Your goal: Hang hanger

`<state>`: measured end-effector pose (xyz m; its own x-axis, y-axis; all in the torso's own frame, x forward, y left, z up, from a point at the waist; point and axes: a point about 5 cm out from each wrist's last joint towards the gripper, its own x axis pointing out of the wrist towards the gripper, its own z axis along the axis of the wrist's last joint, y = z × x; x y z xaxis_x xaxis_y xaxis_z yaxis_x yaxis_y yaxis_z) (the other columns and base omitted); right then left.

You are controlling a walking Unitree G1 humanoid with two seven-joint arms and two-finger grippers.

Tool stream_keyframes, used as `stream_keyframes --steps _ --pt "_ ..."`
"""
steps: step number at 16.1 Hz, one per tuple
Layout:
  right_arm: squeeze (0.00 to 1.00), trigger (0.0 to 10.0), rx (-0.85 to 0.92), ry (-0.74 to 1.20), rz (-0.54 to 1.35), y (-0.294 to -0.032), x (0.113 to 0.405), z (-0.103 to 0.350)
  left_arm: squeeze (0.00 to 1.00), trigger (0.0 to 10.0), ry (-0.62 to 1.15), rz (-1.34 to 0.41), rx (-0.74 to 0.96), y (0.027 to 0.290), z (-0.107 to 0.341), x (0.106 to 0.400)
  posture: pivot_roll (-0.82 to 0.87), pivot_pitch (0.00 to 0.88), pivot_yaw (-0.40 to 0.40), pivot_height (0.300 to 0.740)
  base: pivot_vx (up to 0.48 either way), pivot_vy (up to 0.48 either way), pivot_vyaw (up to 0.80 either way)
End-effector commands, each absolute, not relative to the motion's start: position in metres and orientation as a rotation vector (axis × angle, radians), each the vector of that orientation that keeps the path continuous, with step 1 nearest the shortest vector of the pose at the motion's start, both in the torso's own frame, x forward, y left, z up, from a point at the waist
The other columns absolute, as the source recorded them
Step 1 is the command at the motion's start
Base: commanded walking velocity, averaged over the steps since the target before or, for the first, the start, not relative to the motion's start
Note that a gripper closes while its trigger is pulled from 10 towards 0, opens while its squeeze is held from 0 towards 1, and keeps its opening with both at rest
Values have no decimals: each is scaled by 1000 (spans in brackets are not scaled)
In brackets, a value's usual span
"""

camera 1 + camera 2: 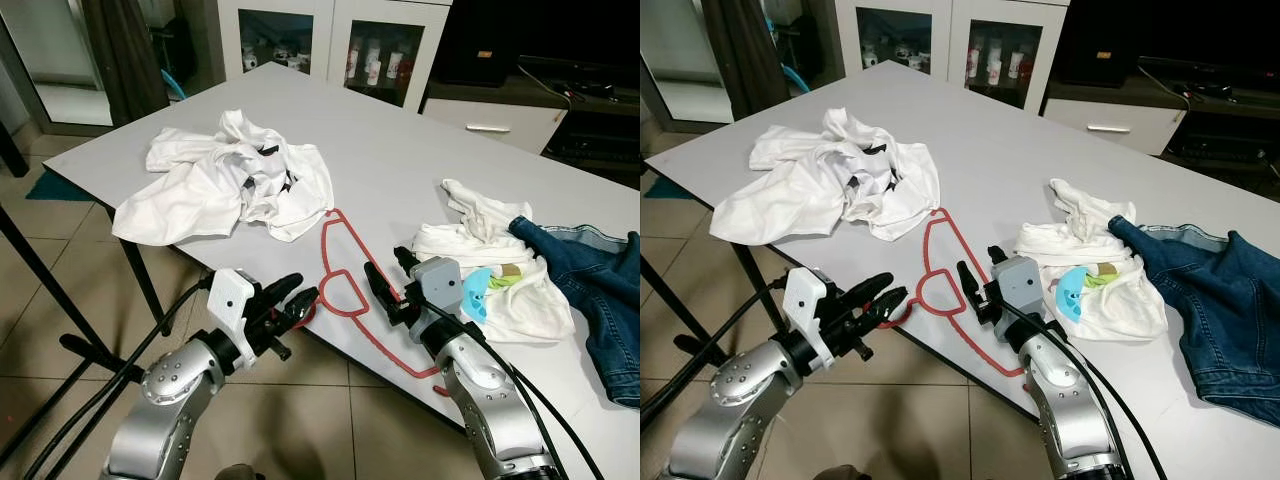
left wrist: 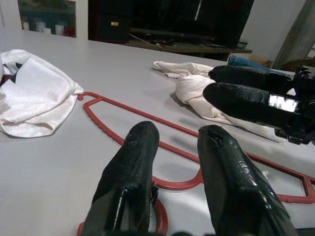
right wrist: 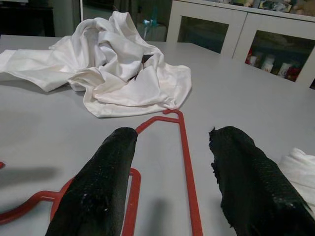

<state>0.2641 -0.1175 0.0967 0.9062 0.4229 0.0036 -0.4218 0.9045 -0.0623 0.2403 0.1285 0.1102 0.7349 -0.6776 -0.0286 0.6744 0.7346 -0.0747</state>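
Left eye view: the red hanger [image 1: 345, 290] lies flat on the grey desk [image 1: 400, 150], lower centre of frame, hook end poking past the near edge. Left gripper [image 1: 298, 300] sits at lower left by that hook, fingers nearly together, nothing held as far as I can tell. Right gripper [image 1: 388, 280] is lower centre-right, over the hanger's long bar, fingers apart, empty.

Right eye view: same layout; white shirt [image 1: 830, 175] upper left, jeans [image 1: 1210, 300] at right.

Left wrist view: 2 fingers [image 2: 130, 172] w/ a narrow gap, hanger loop on the desk just beyond them, not gripped.

Right wrist view: fingers [image 3: 103, 182] wide apart, straddling the hanger bars, no contact seen.

Progress: early. Hanger not yet picked up; grasp, lift and hanging all remain.
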Motion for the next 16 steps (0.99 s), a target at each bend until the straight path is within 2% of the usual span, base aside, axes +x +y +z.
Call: stream_keyframes --steps 1,16 --pt "0 10000 -68 -34 424 -120 263 99 0 10000 36 -748 -56 128 117 243 92 26 -47 723 0 0 0" --pt "0 10000 -74 -31 433 -120 266 100 0 10000 26 -760 -40 124 121 250 86 16 -45 723 -16 0 0"
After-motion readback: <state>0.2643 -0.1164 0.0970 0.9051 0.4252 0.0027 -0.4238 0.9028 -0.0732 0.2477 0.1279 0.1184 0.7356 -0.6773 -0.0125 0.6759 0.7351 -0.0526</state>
